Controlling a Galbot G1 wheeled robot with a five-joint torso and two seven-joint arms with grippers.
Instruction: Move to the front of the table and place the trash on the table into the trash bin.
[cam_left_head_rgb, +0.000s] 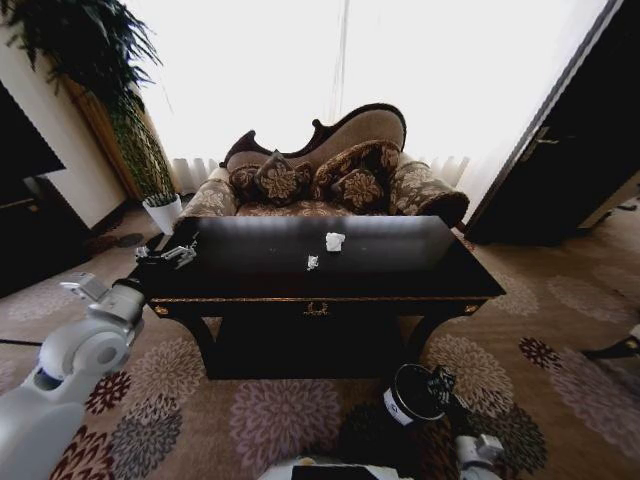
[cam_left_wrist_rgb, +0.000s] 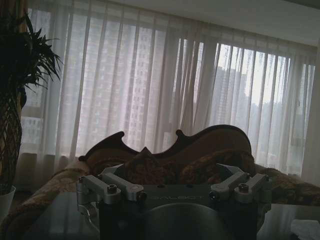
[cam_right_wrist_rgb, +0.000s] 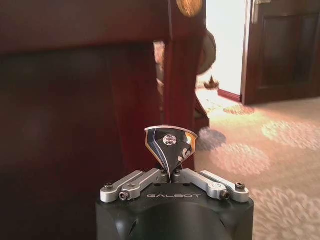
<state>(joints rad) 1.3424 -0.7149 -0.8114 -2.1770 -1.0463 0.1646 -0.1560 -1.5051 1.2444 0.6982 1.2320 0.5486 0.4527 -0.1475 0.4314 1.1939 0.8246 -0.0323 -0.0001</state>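
My left arm reached in from the left, its left gripper (cam_left_head_rgb: 168, 254) hovering at the table's (cam_left_head_rgb: 420, 262) left end, above the glossy black top; from the left wrist view the fingers (cam_left_wrist_rgb: 111, 189) stood spread wide apart, released, holding nothing. Beyond that end stood a potted palm (cam_left_head_rgb: 140, 150) in a white pot (cam_left_head_rgb: 164, 211). On the tabletop, near the middle, lay a tiny white scrap (cam_left_head_rgb: 312, 262), and just past it toward the sofa a white paper wad (cam_left_head_rgb: 335, 241); the two were near each other but apart. A pale bit of the wad (cam_left_wrist_rgb: 306, 229) also caught the edge of the left wrist view. The sofa (cam_left_head_rgb: 330, 170) with patterned cushions sat behind the table, under bright curtains (cam_left_wrist_rgb: 165, 80). The gold ornament (cam_left_head_rgb: 316, 309) showed mid-apron on the table front. Farther right and low, on the flowered carpet (cam_left_head_rgb: 270, 420) in front of the table, stood the trash bin (cam_left_head_rgb: 412, 394), black with a white label and pale rim, tilted as I saw it. My right gripper (cam_left_head_rgb: 441, 384) was at the bin's rim on its right side. In the right wrist view the fingers (cam_right_wrist_rgb: 134, 182) were clenched on a crushed paper cup, black with orange and silver, pinched at its narrow lower end, with the table's carved leg (cam_right_wrist_rgb: 182, 75) just beyond it. A dark door (cam_left_head_rgb: 560, 150) stood at far right.
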